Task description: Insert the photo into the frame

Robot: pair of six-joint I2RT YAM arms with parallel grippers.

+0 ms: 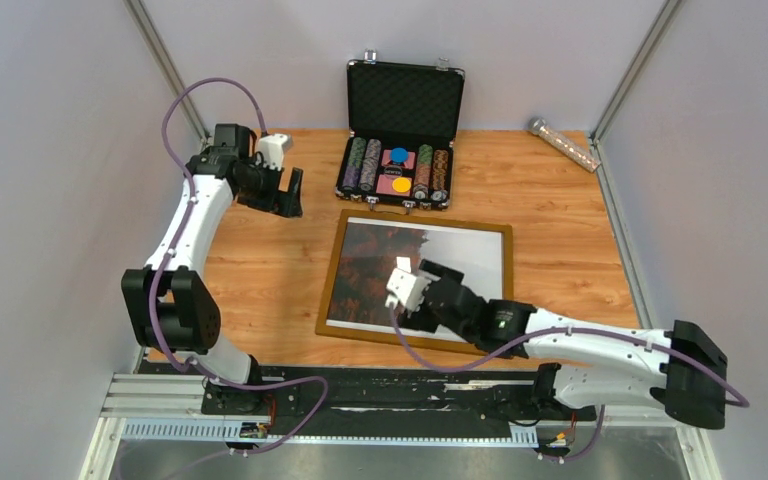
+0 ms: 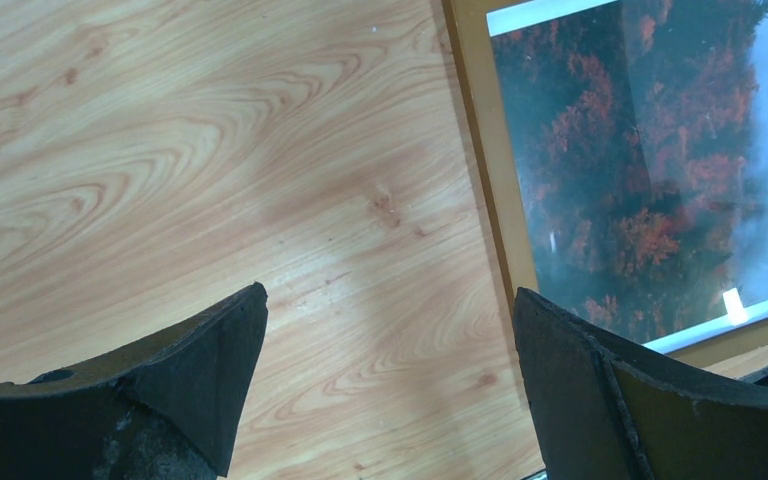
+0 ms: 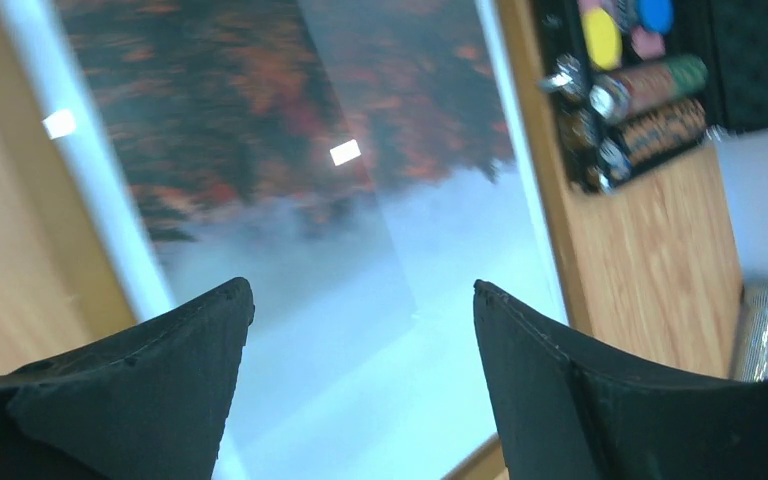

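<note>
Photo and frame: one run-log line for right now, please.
photo lying inside frame | left claw open, empty, over table beside frame | right claw open, empty, above photo

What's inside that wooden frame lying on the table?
The photo of dark red-orange trees fading into pale fog lies inside the frame. The right arm hangs over its near part, hiding that; whatever lies beneath the photo cannot be seen.

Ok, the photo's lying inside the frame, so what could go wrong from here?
The right gripper hangs open right over the photo; a dip or sideways drag could crease or shift it. Its arm also crosses the near rail of the frame, so a careless pull-back might nudge the frame toward the robot.
</note>
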